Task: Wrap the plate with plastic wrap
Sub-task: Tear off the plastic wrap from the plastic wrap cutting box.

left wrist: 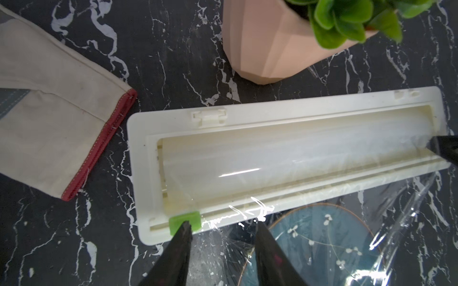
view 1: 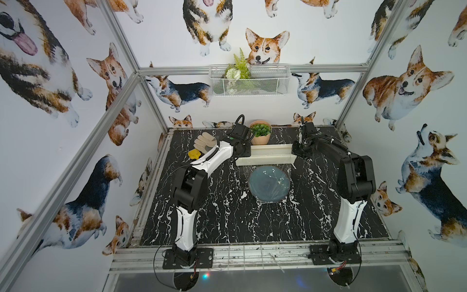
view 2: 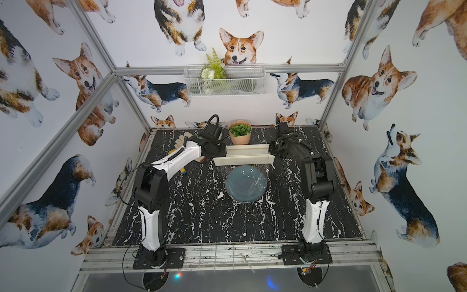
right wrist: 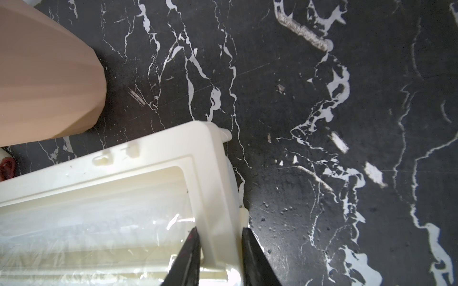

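Note:
The blue-grey plate (view 1: 269,183) (view 2: 245,184) lies mid-table, just in front of the long cream dispenser box (view 1: 265,154) (left wrist: 285,153), whose lid is open. Glossy plastic wrap (left wrist: 396,198) runs from the box down over the plate (left wrist: 322,247). My left gripper (left wrist: 223,222) is open at the box's left end. One finger is above the green slider (left wrist: 194,218) and the other is over the film. My right gripper (right wrist: 221,229) is shut on the right end wall of the dispenser box (right wrist: 99,188), one finger inside and one outside.
A beige work glove (view 1: 205,142) (left wrist: 49,111) lies at the back left, with a yellow object (view 1: 194,154) beside it. A pink pot with a green plant (view 1: 260,134) (left wrist: 272,42) stands right behind the box. A wire basket (view 1: 249,81) hangs on the back wall.

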You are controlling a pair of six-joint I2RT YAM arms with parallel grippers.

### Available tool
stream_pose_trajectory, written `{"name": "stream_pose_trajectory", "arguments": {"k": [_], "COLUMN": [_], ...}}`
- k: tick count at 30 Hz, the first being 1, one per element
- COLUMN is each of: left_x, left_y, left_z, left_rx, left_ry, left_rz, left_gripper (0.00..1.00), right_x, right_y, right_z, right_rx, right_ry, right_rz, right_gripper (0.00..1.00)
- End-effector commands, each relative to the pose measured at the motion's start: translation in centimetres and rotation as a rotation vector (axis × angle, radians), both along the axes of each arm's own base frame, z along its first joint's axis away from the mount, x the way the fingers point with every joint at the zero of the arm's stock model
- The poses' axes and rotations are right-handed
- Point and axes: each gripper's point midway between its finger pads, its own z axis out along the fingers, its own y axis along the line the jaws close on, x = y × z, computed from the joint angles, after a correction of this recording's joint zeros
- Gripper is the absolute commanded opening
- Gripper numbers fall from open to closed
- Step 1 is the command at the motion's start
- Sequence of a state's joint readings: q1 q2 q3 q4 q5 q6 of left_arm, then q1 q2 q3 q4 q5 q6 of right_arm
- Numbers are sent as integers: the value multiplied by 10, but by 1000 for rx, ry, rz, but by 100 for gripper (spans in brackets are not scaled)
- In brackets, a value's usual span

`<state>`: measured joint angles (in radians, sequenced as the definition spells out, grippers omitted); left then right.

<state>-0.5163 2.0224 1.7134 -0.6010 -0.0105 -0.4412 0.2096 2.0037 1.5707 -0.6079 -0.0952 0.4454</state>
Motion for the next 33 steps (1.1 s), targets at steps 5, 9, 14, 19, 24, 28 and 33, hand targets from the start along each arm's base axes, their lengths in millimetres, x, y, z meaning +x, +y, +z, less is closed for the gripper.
{"name": "stream_pose_trajectory", "arguments": {"k": [5,9,14,19,24,28,33], "left_x": [-3,-2,-1,-1,0,-1,-3], "left_y": [13,16,13,11,7,-1,-13], "left_z": [-13,-21,-27,-30,-30,-30,-31], "left_rx": [54,59,47,40,29,-18,-98], "left_ry": [26,41,47,49,53,66,85], "left_rz": [25,31,25,17,7,6,12], "left_gripper": [45,45,45,45,44,44,43], "right_x": [-36,-37,-38,-37,-38,-38,-39], "right_y": [4,4,4,5,6,8,10], "right_z": [-27,-27,-29,-28,-30,-30,-31], "right_rx": [3,2,2,9,12,14,14], "right_ry": [171,173,178,176,181,182,183], "right_rz": [27,27,29,31,33,35,35], "right_gripper": [29,30,30,30,29,30,29]}}
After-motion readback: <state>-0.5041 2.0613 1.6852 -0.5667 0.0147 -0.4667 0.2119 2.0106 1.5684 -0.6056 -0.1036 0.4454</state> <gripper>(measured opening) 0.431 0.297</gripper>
